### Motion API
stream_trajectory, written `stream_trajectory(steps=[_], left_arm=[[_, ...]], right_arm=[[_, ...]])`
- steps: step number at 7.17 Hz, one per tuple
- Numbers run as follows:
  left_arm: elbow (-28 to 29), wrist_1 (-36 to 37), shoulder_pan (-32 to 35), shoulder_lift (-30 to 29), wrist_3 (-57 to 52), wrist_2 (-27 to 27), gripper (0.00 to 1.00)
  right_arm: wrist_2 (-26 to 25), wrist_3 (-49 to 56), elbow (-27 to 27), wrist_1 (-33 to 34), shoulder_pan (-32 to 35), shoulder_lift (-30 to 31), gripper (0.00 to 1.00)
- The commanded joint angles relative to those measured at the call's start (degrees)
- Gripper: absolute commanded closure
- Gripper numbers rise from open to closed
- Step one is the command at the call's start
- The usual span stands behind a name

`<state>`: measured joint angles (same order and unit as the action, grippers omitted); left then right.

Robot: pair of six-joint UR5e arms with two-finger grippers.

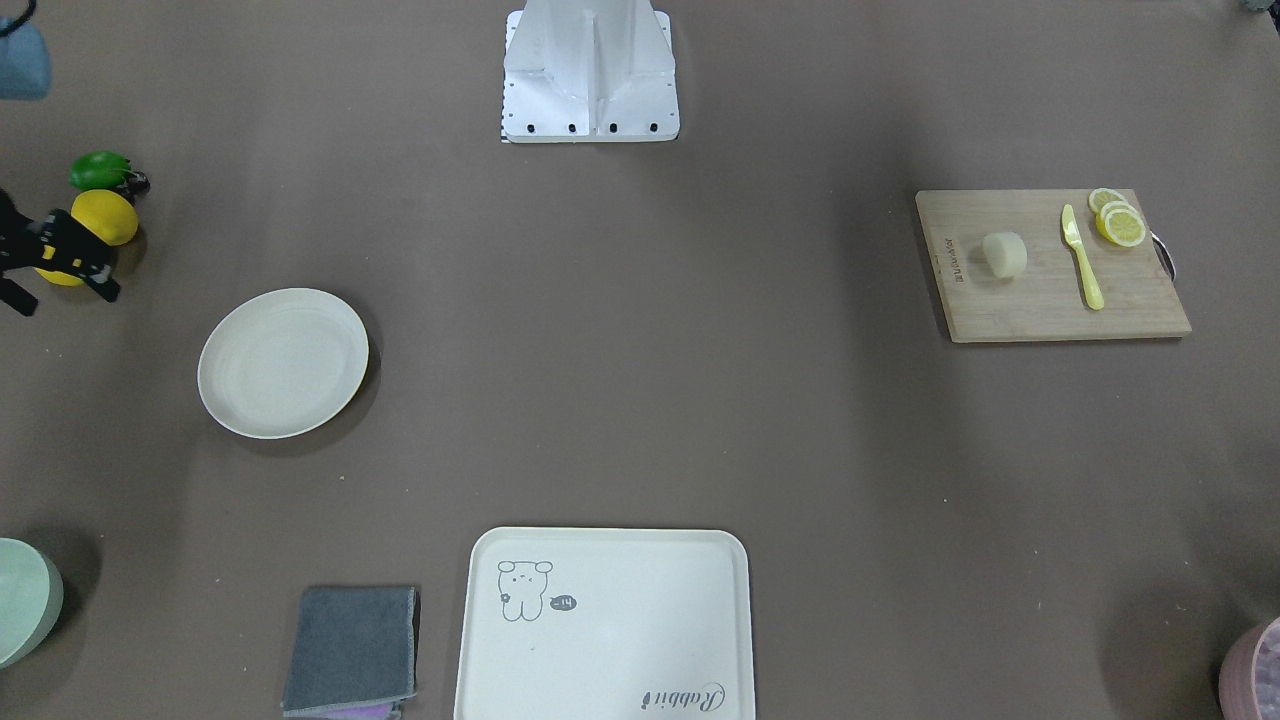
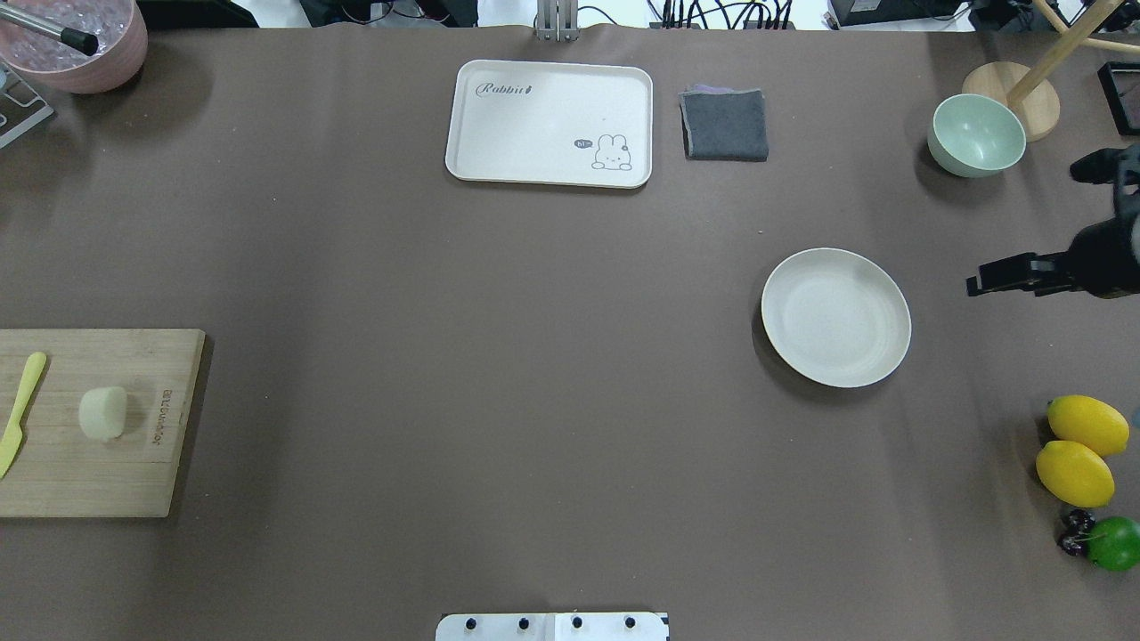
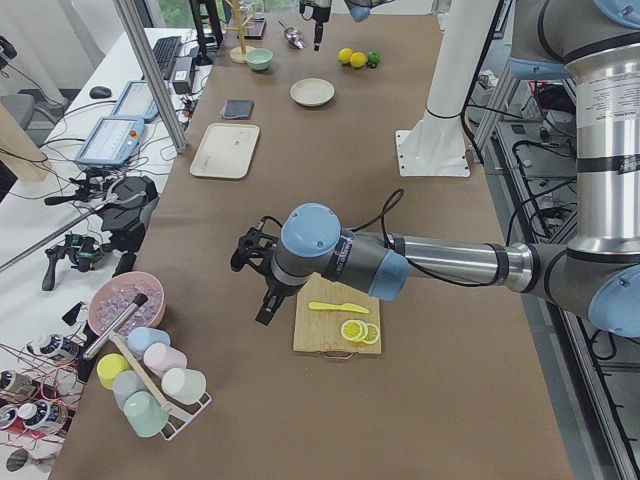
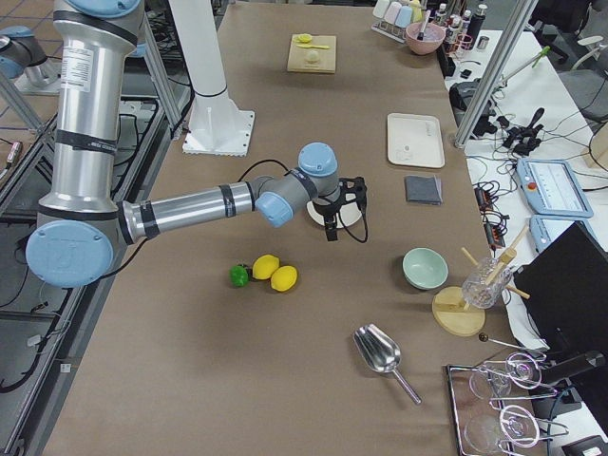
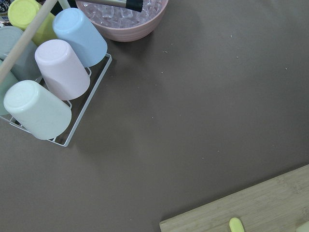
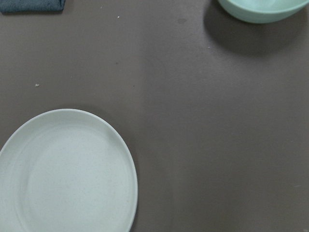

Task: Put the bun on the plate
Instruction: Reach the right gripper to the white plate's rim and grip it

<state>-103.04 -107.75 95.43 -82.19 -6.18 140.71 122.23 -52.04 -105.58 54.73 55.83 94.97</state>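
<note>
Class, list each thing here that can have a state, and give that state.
bun: lying on the cutting board, ungripped
plate: empty
tray: empty
green bowl: upright, empty
cloth: folded
right gripper: open, empty
left gripper: cannot tell open or shut

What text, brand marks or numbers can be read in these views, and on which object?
"Rabbit": script lettering on the rectangular cream plastic tray, in the corner diagonally opposite its animal drawing.
Dark speech bubble beside that drawing: too small to read.
Burned-in brand mark on the rectangular wooden cutting board: too blurred to read.
No marking on the round cream-white plate.
</note>
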Motion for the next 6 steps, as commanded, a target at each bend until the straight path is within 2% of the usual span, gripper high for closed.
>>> stream_trajectory(steps=[1, 2, 3, 4, 5, 6], left_arm=[[0.0, -0.9, -0.1, 0.0, 0.1, 0.0, 0.02], [-0.1, -0.9, -0.1, -0.1, 0.2, 0.0, 0.02], [-0.1, -1.0, -0.1, -0.1, 0.2, 0.0, 0.02], [-0.1, -1.0, -0.2, -0.1, 0.2, 0.0, 0.02], [-0.1, -1.0, -0.2, -0.2, 0.2, 0.0, 0.02], [-0.1, -1.0, -0.2, -0.3, 0.2, 0.0, 0.02]], right_arm=[[-10.2, -11.0, 3.5, -2.6, -10.6, -3.4, 0.12], [-13.8, -13.5, 3.8, -2.6, -13.5, -3.5, 0.17], [-14.2, -13.6, 3.9, -2.6, -14.3, -3.0, 0.20], [-15.6, -13.6, 5.2, -2.7, -15.0, -2.9, 0.29], [-16.1, -14.5, 5.4, -2.7, -15.3, -2.9, 0.51], [-16.1, -17.2, 5.2, -2.7, -15.4, -3.4, 0.83]])
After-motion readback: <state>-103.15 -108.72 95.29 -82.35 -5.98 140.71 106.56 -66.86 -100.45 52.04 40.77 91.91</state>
